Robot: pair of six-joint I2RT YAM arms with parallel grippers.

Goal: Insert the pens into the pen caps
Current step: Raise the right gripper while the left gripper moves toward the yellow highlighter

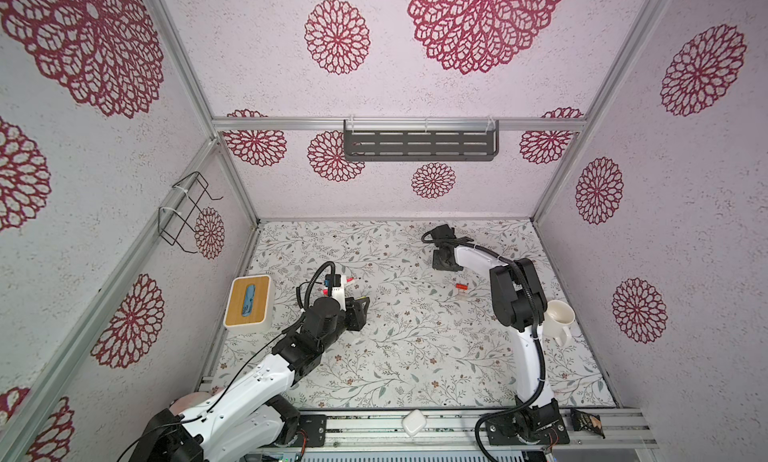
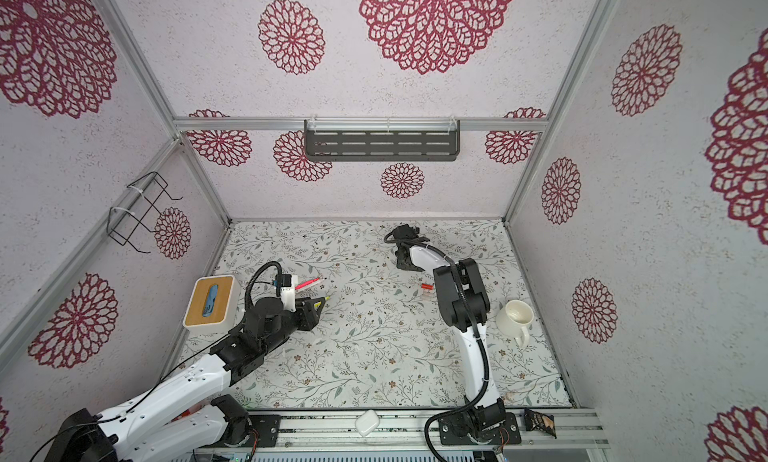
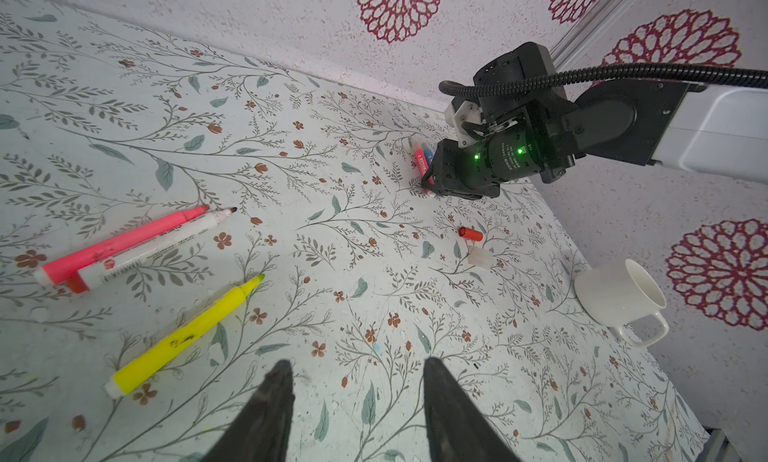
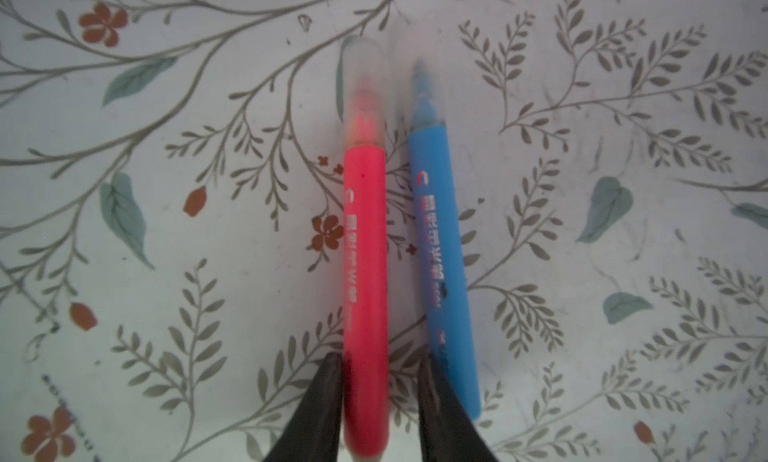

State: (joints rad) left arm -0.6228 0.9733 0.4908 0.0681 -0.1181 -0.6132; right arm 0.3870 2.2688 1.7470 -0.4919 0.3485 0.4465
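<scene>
In the right wrist view a red pen [image 4: 365, 252] and a blue pen [image 4: 440, 252] lie side by side on the table, each tip inside a translucent pen cap [image 4: 363, 90]. My right gripper [image 4: 380, 364] straddles the red pen's rear end, open, with a gap on one side. The left wrist view shows uncapped pink [image 3: 120, 244], white [image 3: 158, 252] and yellow [image 3: 187, 335] pens. A loose red cap [image 3: 470, 234] and a pale cap [image 3: 478, 258] lie further off. My left gripper [image 3: 358, 362] hovers open and empty beside the yellow pen.
A wood-topped tissue box [image 1: 248, 301] stands at the table's left edge and a white mug [image 1: 559, 314] stands upright at the right. A white case [image 1: 412, 422] and a dark packet [image 1: 586, 422] rest on the front rail.
</scene>
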